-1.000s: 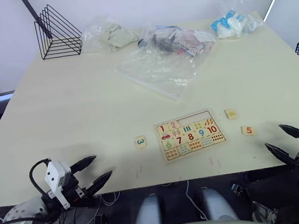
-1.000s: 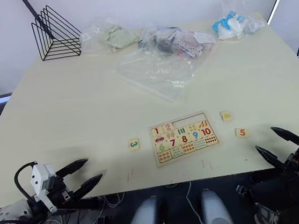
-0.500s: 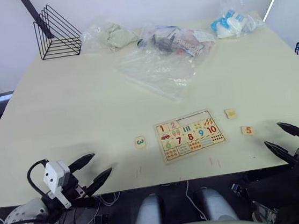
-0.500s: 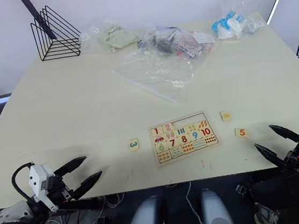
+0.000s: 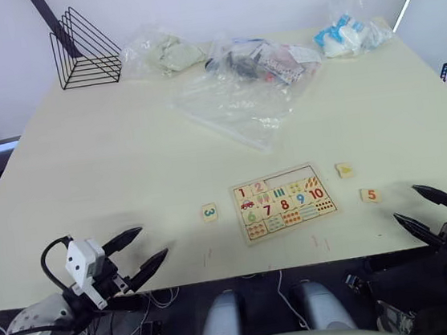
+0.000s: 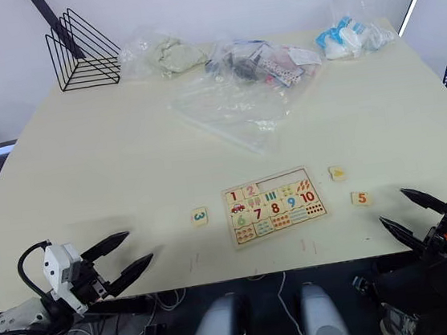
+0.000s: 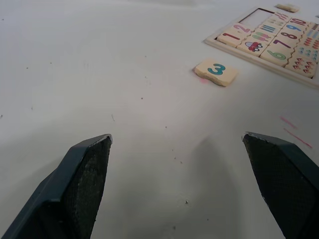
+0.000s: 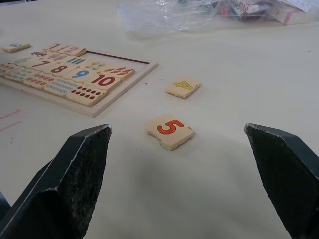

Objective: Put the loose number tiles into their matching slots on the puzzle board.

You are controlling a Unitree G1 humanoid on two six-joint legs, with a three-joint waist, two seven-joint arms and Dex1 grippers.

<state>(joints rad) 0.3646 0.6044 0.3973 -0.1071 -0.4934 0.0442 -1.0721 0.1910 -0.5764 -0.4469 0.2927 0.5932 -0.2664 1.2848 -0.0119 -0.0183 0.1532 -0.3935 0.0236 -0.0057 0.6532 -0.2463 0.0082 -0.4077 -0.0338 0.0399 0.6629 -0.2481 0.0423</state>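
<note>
Both hands, left (image 5: 135, 252) and right (image 5: 423, 207), hover spread wide and empty; tiles 3 (image 5: 209, 212), 5 (image 5: 370, 195) flank the puzzle board (image 5: 284, 201).

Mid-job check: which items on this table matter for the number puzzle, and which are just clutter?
Job items:
- puzzle board, top row partly empty
- 3 tile, loose on the board's left
- 4 tile and 5 tile, loose on the board's right

Clutter:
- black wire rack, far left corner
- clear plastic bags, far side
- bag with blue-and-white contents, far right
</note>
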